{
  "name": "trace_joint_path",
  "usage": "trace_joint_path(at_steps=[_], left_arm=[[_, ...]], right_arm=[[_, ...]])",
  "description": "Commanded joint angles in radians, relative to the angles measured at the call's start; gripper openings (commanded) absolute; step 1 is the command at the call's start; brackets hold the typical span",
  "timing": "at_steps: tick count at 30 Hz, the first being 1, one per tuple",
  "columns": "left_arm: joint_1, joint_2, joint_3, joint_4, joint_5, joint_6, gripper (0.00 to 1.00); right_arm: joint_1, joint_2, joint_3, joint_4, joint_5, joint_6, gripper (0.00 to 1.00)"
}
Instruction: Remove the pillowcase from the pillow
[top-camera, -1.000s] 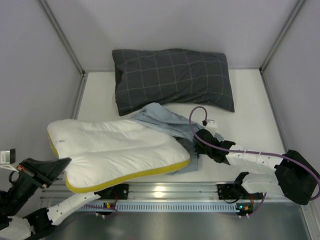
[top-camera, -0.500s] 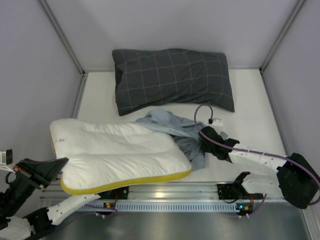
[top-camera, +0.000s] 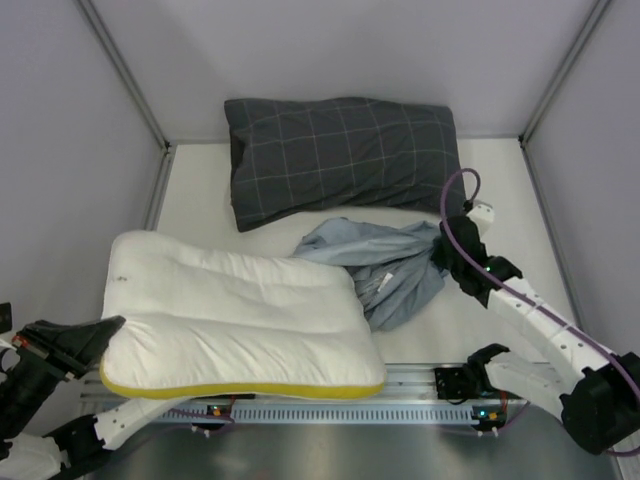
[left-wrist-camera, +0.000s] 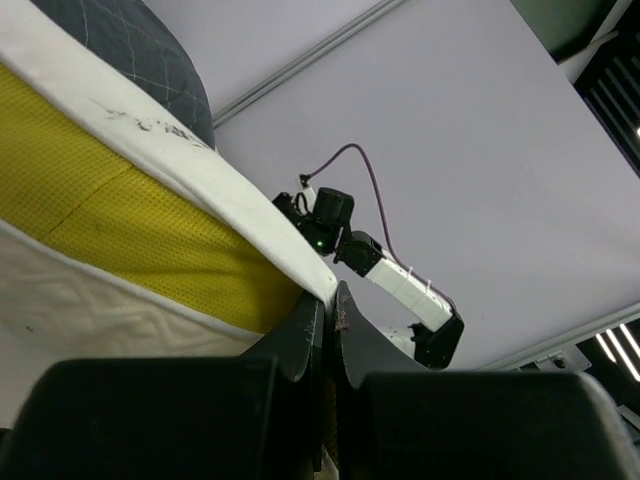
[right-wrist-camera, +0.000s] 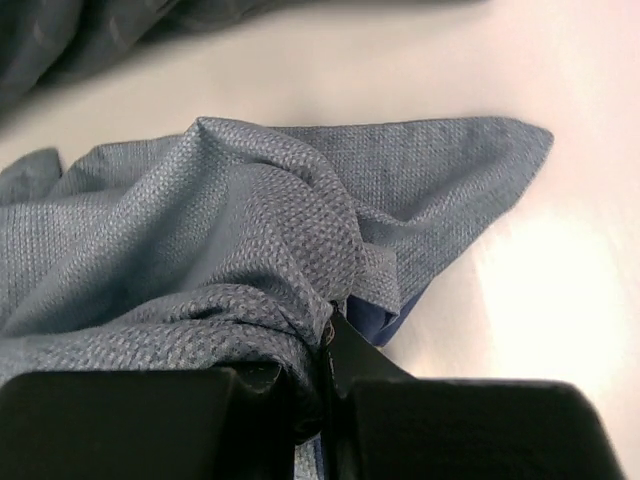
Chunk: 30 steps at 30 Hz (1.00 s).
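Since the right gripper (top-camera: 441, 256) has drawn away to the right, the pillowcase (top-camera: 385, 270) now seems pulled free of the pillow (top-camera: 235, 315). It lies as a crumpled pale blue heap just beside the pillow's right end. The right jaws are closed tight on a bunch of this cloth. The left gripper (top-camera: 112, 328) is closed too, pinching the pillow's left edge. I judge the removal almost finished; only letting go remains.
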Motion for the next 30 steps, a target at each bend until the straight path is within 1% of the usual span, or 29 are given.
trace_joint_path(at_steps=[1,7,10,14,19,25,26,30], left_arm=[[0.005,0.000,0.022,0.108,-0.037,-0.023,0.00],[0.002,0.008,-0.048,0.085,-0.038,-0.035,0.00],[0.002,0.023,-0.080,0.061,-0.043,-0.043,0.00],[0.003,0.055,-0.116,0.056,-0.040,-0.040,0.00],[0.002,0.077,-0.099,0.058,-0.045,-0.026,0.00],[0.002,0.071,-0.116,0.053,-0.048,-0.028,0.00],[0.000,0.070,-0.117,0.050,-0.048,-0.028,0.00],[-0.004,0.078,-0.126,0.050,-0.046,-0.031,0.00]], right_arm=[[-0.088,-0.073,0.062,-0.045,0.005,-0.051,0.00],[-0.130,-0.106,0.089,-0.071,-0.017,-0.075,0.00],[-0.170,-0.115,0.114,-0.088,-0.033,-0.087,0.00],[-0.230,-0.130,0.192,-0.110,-0.055,-0.107,0.00],[-0.346,-0.110,0.310,-0.151,-0.075,-0.126,0.00],[-0.526,-0.086,0.465,-0.183,-0.208,-0.101,0.00],[-0.564,-0.078,0.482,-0.189,-0.219,-0.098,0.00],[-0.651,-0.040,0.580,-0.225,-0.254,-0.094,0.00]])
